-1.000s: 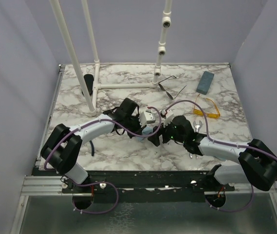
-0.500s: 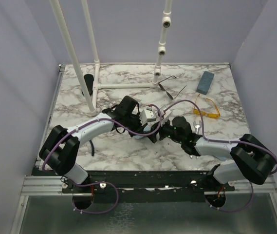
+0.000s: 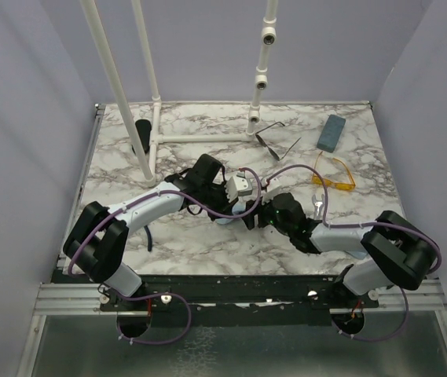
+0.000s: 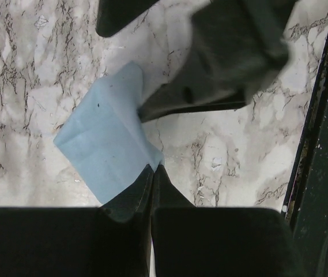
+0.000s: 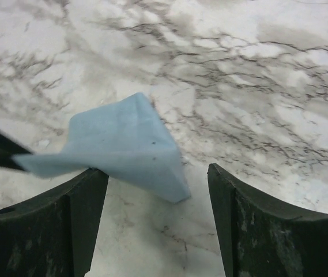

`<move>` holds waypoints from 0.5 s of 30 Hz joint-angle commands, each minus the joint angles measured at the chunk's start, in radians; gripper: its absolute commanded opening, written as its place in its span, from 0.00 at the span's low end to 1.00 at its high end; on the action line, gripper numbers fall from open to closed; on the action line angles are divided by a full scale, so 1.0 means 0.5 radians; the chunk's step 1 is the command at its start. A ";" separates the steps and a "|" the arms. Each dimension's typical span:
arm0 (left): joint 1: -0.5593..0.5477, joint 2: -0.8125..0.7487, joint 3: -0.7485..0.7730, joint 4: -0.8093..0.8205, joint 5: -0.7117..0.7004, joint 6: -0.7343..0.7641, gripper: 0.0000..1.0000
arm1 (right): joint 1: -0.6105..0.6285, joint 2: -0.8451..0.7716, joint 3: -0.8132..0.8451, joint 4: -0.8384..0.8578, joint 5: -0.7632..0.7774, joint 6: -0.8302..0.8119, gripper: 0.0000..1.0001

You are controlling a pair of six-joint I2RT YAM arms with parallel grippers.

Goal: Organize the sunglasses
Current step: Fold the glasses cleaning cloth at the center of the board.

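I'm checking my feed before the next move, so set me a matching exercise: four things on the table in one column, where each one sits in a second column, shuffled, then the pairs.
Things:
1. thin dark wire-frame sunglasses
2. translucent yellow-orange plastic sunglasses
3. blue-grey oblong case
4. light blue folded cloth

Places:
A. clamped in the shut jaws of the left gripper
B. nearest the back right corner of the marble table
C. by the foot of the white pipe post
D. just nearer the arms than the case

Pairs: 1-C, 2-D, 3-B, 4-A.
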 commanded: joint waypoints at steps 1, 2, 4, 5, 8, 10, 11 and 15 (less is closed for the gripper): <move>-0.007 -0.054 0.065 -0.050 0.066 0.004 0.00 | 0.010 0.039 0.170 -0.379 0.497 0.256 0.72; -0.010 -0.055 0.067 -0.053 0.063 0.005 0.00 | 0.010 0.019 0.151 -0.392 0.524 0.288 0.71; -0.010 -0.055 0.075 -0.059 0.062 0.008 0.00 | 0.010 -0.042 0.110 -0.418 0.553 0.345 0.70; -0.009 -0.055 0.075 -0.061 0.062 0.010 0.00 | 0.012 -0.067 0.100 -0.450 0.565 0.371 0.69; -0.011 -0.046 0.078 -0.063 0.063 0.011 0.00 | 0.011 -0.087 0.111 -0.562 0.572 0.411 0.68; -0.008 -0.034 0.084 -0.063 0.062 0.011 0.00 | 0.012 -0.080 0.133 -0.633 0.571 0.422 0.67; -0.009 -0.032 0.087 -0.063 0.062 0.009 0.00 | 0.010 -0.082 0.140 -0.659 0.572 0.424 0.67; -0.006 -0.021 0.093 -0.063 0.073 0.003 0.00 | 0.011 -0.100 0.145 -0.696 0.508 0.316 0.67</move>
